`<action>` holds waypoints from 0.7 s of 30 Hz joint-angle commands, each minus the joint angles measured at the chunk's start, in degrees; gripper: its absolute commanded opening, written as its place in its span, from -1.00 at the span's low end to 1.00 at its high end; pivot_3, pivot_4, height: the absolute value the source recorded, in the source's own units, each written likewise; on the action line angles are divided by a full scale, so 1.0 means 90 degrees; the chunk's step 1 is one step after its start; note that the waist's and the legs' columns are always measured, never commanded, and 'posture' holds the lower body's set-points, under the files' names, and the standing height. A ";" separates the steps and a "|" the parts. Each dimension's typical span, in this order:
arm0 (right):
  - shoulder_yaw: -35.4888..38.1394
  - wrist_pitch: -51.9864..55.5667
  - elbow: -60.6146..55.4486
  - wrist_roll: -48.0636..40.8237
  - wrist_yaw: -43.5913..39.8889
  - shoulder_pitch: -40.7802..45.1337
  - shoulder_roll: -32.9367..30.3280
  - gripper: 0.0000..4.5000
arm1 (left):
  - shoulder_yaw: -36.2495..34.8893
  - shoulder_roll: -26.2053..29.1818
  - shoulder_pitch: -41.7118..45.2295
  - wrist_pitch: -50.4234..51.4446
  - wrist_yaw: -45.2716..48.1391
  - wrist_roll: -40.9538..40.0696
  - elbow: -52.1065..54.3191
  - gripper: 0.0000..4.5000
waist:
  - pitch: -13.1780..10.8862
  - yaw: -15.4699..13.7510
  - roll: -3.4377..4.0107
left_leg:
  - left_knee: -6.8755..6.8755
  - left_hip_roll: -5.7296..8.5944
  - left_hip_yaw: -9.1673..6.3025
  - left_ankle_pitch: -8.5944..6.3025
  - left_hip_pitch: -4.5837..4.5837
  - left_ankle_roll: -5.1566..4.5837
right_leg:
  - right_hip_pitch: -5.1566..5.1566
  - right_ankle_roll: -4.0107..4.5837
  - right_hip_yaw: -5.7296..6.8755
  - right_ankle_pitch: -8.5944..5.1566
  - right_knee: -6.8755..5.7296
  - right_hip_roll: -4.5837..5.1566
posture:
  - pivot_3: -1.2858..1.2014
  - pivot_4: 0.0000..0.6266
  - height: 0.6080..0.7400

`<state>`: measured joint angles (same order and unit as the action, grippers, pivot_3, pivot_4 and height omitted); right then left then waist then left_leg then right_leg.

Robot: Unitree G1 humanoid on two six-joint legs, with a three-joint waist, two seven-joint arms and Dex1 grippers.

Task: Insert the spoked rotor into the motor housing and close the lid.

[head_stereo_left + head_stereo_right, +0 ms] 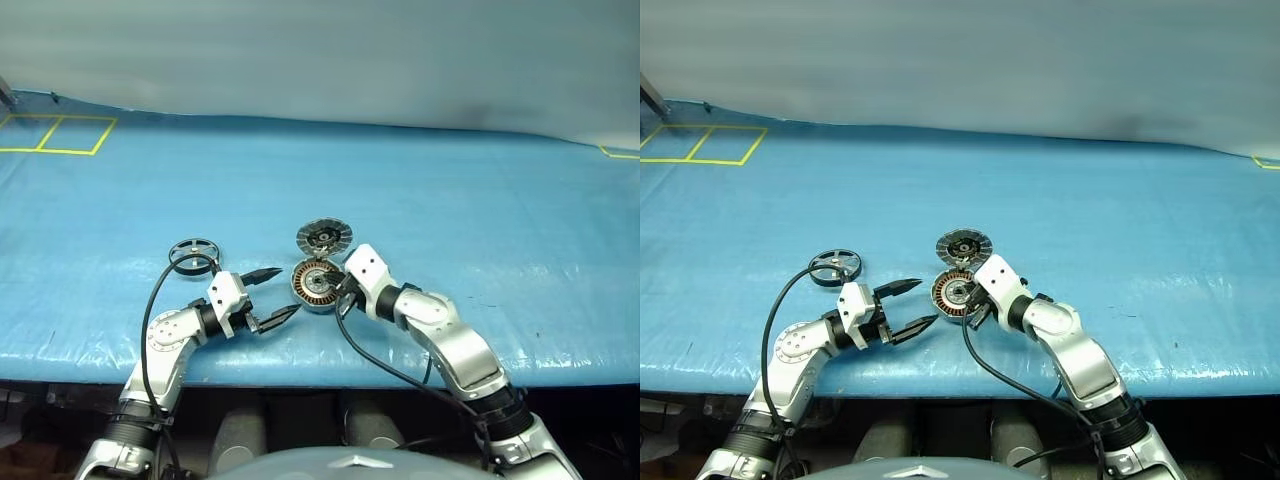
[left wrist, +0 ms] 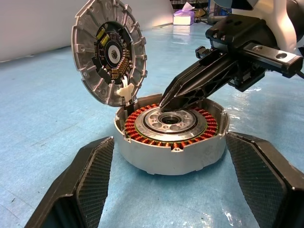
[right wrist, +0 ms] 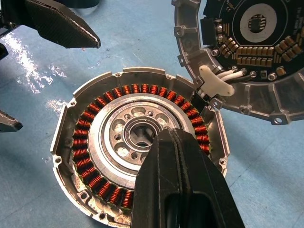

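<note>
Housing [image 2: 171, 137] sits on the blue table [image 1: 480, 200] with its lid [image 2: 109, 50] swung up, windings bared, ready to receive the spoked rotor [image 1: 193, 255], which lies apart beyond the left gripper [image 1: 277, 296]. That gripper's jaws spread just short of the housing, likely to steady it, while the right gripper [image 2: 166, 102], jaws pressed together, points into the hub.

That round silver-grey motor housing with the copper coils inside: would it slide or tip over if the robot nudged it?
The round silver-grey motor housing sits low and wide on the smooth blue table, so it would probably slide rather than tip. Its metal body and copper windings suggest weight. The open grey lid might swing.
</note>
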<state>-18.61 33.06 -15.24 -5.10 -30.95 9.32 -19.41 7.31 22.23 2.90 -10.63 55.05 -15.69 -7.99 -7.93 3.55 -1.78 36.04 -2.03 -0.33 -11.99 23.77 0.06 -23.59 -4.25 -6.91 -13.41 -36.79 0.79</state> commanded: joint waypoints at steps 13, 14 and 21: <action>0.0151 -0.0590 -0.0418 -0.0535 -0.0479 -0.0070 0.0205 -0.99 | -0.0528 0.0448 0.0100 0.0951 -0.0300 -0.0393 0.0806 0.81 | -0.0044 0.0025 0.0013 | -0.0015 -0.0007 -0.0002 -0.0004 0.0013 0.0007 | -0.0016 0.0009 0.0002 -0.0005 -0.0011 -0.0038 | 0.03 -0.52 1.00; 0.0171 -0.0684 -0.0389 -0.0560 -0.0503 -0.0075 0.0233 -0.99 | -0.0603 0.0527 0.0154 0.1133 -0.0321 -0.0464 0.0930 0.81 | -0.0049 0.0024 0.0016 | -0.0013 -0.0005 -0.0002 -0.0004 0.0014 0.0007 | -0.0016 0.0009 0.0002 -0.0005 -0.0011 -0.0036 | 0.03 -0.52 1.00; 0.0091 -0.0999 -0.0292 -0.0611 -0.0670 -0.0143 0.0213 -0.99 | -0.0852 0.1229 0.0520 0.2244 -0.0527 -0.0359 0.1433 0.81 | -0.0060 0.0007 0.0021 | -0.0008 0.0000 -0.0001 -0.0004 0.0018 0.0008 | -0.0014 0.0006 0.0003 -0.0003 -0.0007 -0.0030 | 0.03 -0.52 1.00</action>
<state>-18.14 25.53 -16.77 -9.87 -36.49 8.01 -17.58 0.76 32.49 6.75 8.02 50.91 -18.89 1.90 -8.48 3.62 -1.59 35.96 -2.04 -0.34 -12.03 23.94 0.13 -23.73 -4.20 -6.87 -13.44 -36.85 0.51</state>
